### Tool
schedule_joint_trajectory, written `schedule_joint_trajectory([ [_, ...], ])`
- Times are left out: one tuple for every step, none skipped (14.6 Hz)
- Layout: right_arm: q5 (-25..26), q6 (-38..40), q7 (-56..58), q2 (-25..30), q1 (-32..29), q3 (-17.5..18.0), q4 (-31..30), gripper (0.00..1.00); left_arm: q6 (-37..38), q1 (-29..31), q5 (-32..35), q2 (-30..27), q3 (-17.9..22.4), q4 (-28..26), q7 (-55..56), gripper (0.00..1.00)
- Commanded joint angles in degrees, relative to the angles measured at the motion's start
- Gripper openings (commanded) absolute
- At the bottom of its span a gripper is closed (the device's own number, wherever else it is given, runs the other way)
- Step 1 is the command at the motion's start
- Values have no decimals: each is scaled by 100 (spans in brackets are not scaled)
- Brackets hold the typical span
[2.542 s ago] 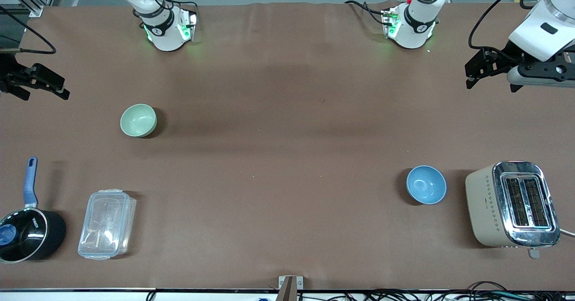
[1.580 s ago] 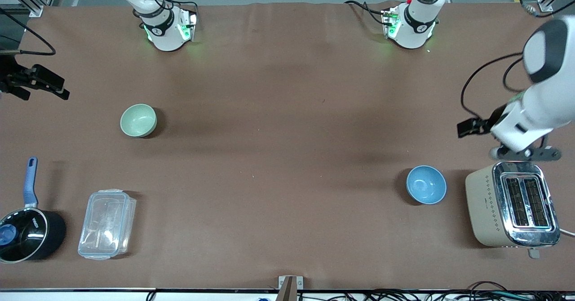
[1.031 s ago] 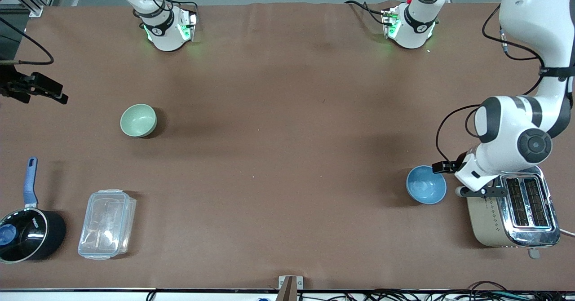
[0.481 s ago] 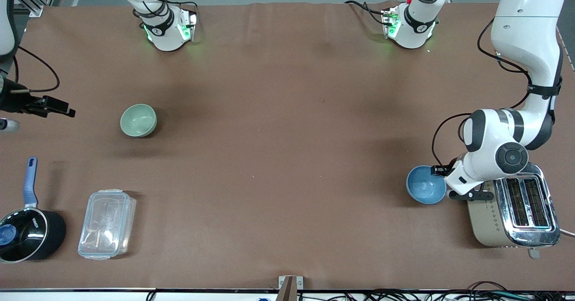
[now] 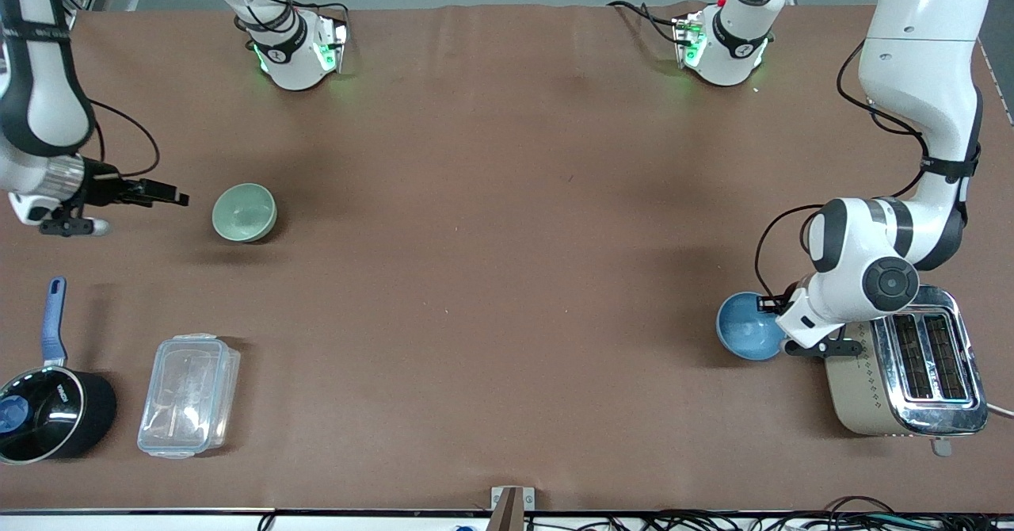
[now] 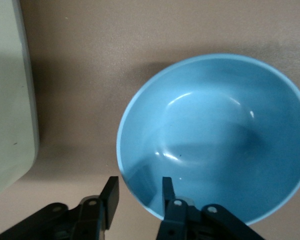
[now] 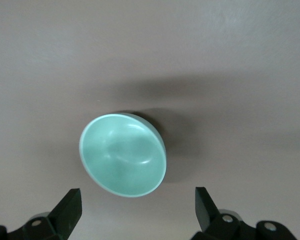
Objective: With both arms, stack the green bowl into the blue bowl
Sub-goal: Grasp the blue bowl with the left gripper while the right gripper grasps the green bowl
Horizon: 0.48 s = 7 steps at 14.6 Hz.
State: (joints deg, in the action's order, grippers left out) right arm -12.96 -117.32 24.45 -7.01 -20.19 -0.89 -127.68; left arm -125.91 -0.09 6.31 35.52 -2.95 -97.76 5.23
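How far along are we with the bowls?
Nothing is stacked or lifted yet. The left gripper straddles the blue bowl rim, jaws not closed. The right gripper, open, hovers beside the green bowl. Gripping, carrying and nesting remain.

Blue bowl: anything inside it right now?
The blue bowl holds no object; only one finger of the left gripper dips inside, the other outside, straddling the rim. The strip of the bowl's inside under that finger is covered.
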Motion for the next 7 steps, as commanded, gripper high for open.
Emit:
schedule_joint_trajectory([
  [-137,-545,314,-371,-99,71,-301,100,-3,0,55,227,-21,248,118,32],
  [-145,-555,323,-520,-99,71,-301,99,-3,-8,-24,271,-39,283,119,26],
  [-145,-555,332,-686,-160,71,-301,99,-3,-26,-129,263,-47,319,119,16],
  [-145,-564,393,-862,-248,80,-301,97,-3,-43,-156,263,-56,371,110,6],
  [-172,-590,515,-986,-301,80,-292,94,-3,-52,-156,237,-82,415,92,0],
  [-294,-642,551,-1022,-293,80,-292,90,5,-44,-156,210,-152,503,66,0],
  [-399,-686,560,-1057,-284,80,-292,78,49,-17,-165,175,-292,634,83,0],
])
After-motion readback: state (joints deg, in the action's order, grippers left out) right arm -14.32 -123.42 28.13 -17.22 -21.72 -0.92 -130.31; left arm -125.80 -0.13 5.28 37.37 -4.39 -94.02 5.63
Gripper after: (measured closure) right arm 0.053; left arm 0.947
